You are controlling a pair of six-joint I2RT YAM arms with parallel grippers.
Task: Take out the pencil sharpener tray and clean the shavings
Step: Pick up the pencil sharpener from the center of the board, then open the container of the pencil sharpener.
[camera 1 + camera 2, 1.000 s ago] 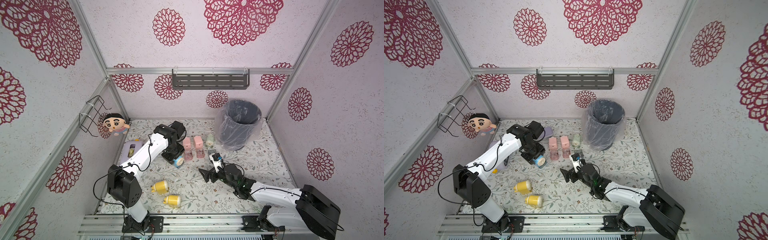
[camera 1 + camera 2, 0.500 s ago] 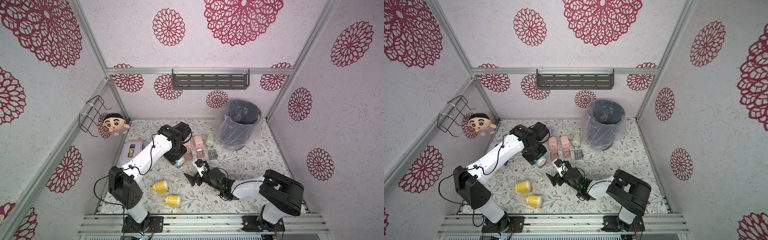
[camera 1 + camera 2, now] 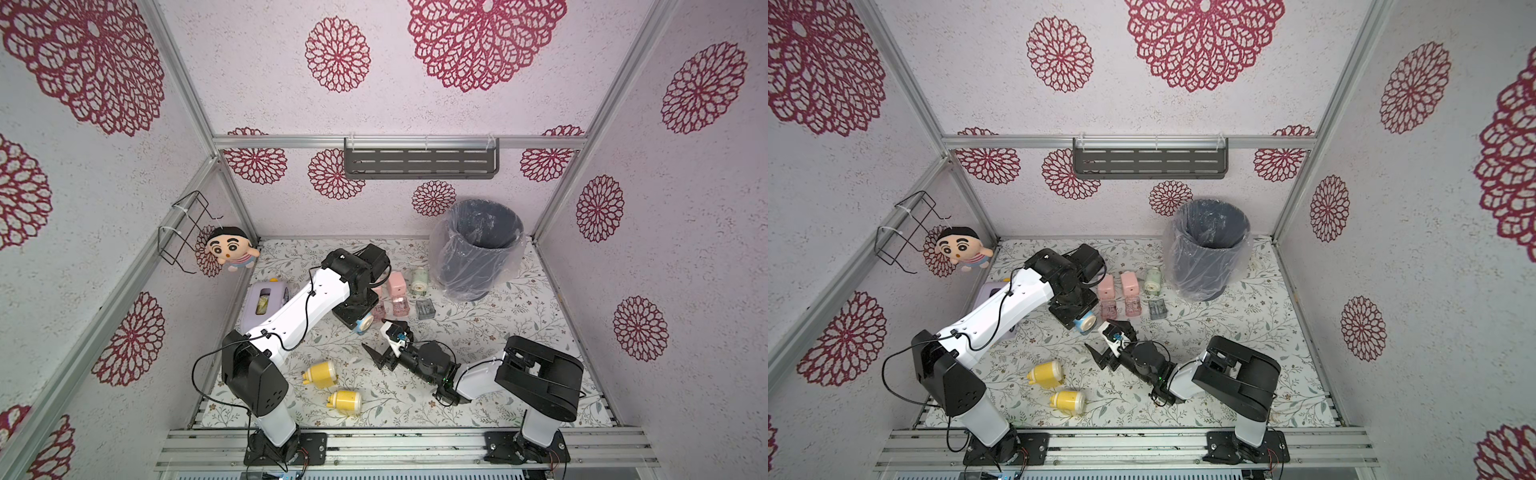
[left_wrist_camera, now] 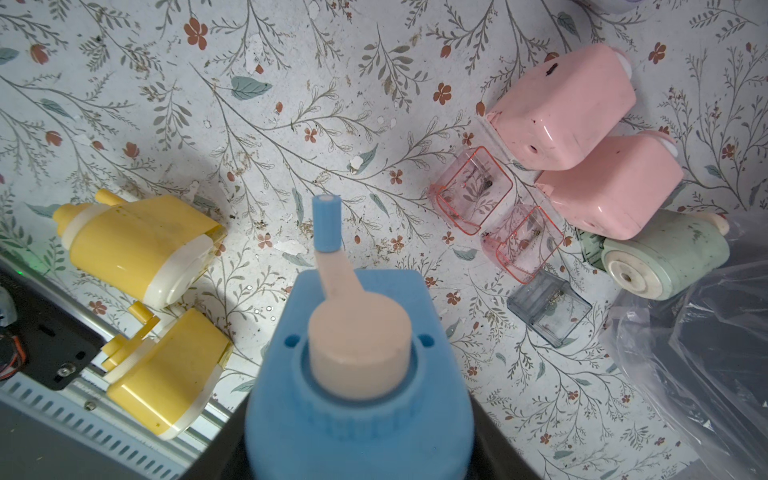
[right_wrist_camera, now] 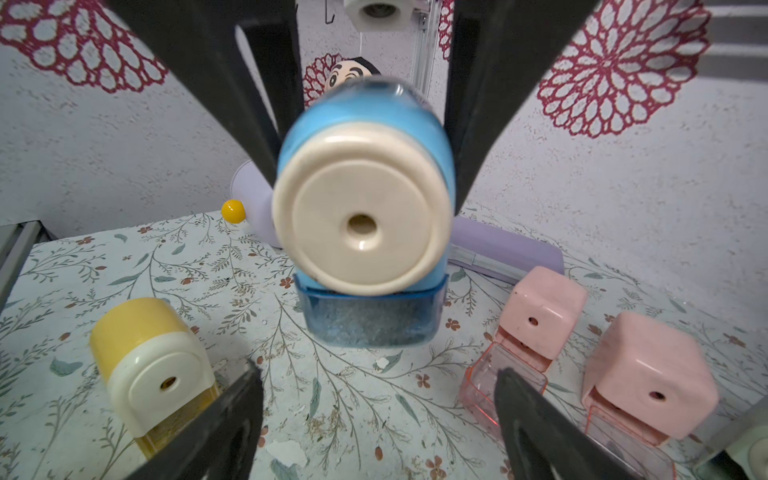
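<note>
Left tool (image 5: 365,185) is gripping the blue pencil sharpener (image 5: 361,216); right tool (image 5: 376,374), spread wide beside it, is risking a crooked tray (image 5: 436,296) pull spilling shavings (image 5: 361,332).

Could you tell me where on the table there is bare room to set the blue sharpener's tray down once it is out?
The widest bare patch of table lies in front of the bin, right of the grey tray. A smaller one lies near the front edge, right of the yellow sharpeners. Around the pink sharpeners and their trays it is crowded.
</note>
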